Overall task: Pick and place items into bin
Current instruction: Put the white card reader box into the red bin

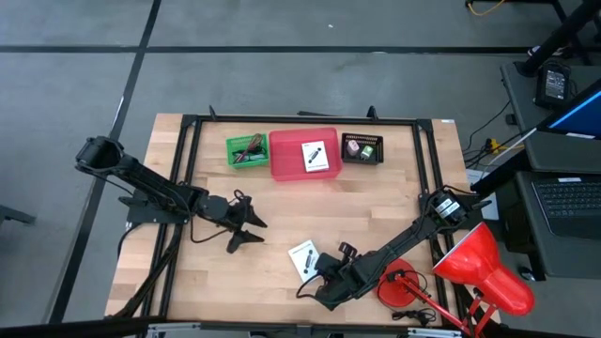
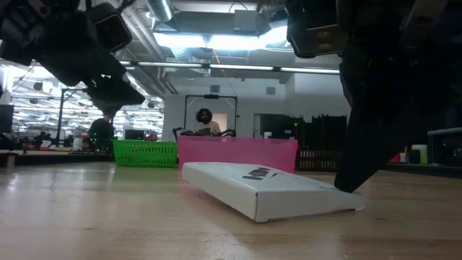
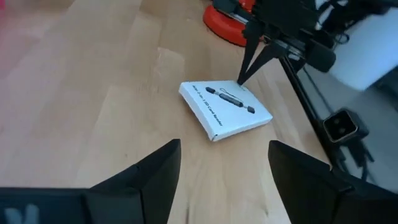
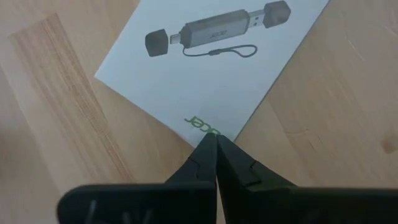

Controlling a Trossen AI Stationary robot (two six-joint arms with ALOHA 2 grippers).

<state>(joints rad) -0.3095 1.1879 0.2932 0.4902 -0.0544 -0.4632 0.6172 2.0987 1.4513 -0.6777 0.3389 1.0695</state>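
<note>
A flat white box printed with a dark card reader (image 1: 302, 257) lies on the wooden table near its front edge, also seen in the left wrist view (image 3: 225, 109). My right gripper (image 1: 317, 269) is shut, its tips at the box's right edge (image 4: 216, 138). My left gripper (image 1: 248, 225) hovers open left of the box, its fingers (image 3: 152, 177) spread and pointing toward it, with nothing between them. At the far side stands a pink bin (image 1: 282, 155) with another white box (image 1: 315, 157) lying in it. My right gripper has its shut fingertips (image 4: 208, 155) on the box's top face at the edge with the green logo (image 4: 200, 122). They slant down onto it from the table's near right. The box lies on the table under them.
A green basket (image 1: 246, 150) stands left of the pink bin and a black basket (image 1: 362, 148) right of it, both holding small pieces. A red desk lamp (image 1: 479, 268) stands at the near right corner. Bare wood lies between the box and the bins.
</note>
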